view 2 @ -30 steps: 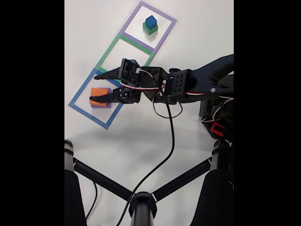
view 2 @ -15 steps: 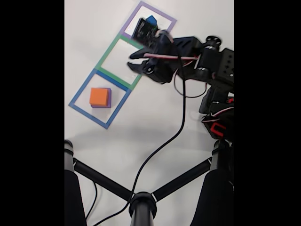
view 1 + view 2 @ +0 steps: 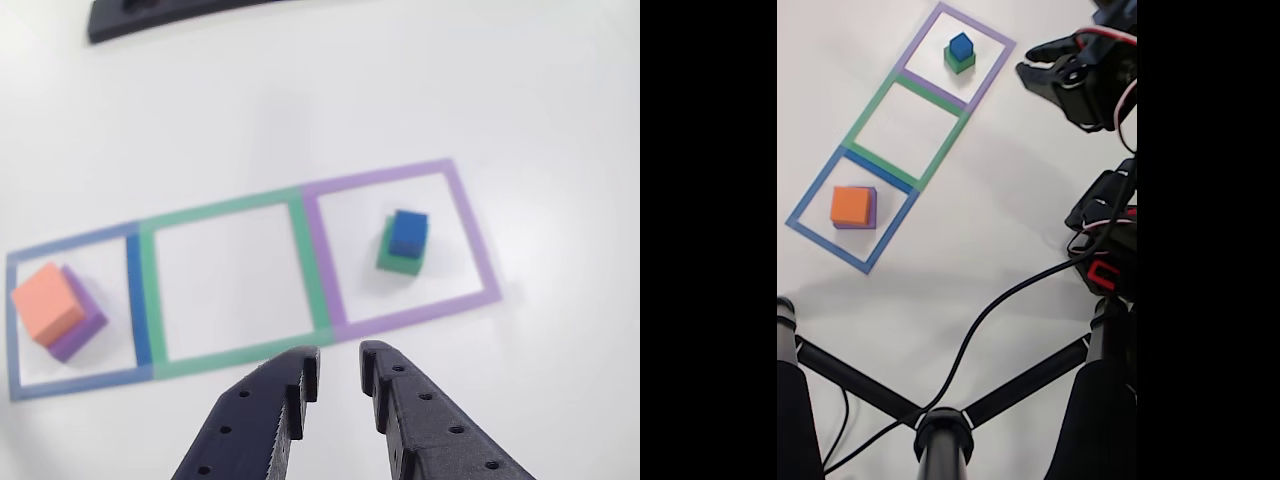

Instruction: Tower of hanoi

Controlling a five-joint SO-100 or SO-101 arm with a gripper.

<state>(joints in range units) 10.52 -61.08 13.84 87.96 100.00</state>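
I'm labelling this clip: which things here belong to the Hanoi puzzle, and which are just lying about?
Puzzle things:
blue cube
green block
salmon-orange block
purple block

Lying about:
tape outlines
black bar
cable

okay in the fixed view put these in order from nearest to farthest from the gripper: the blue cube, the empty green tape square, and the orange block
1. The blue cube, atop the green block in the purple square, left of the gripper.
2. The green tape square, the middle one, lower left.
3. The orange block, in the blue square at the far end.
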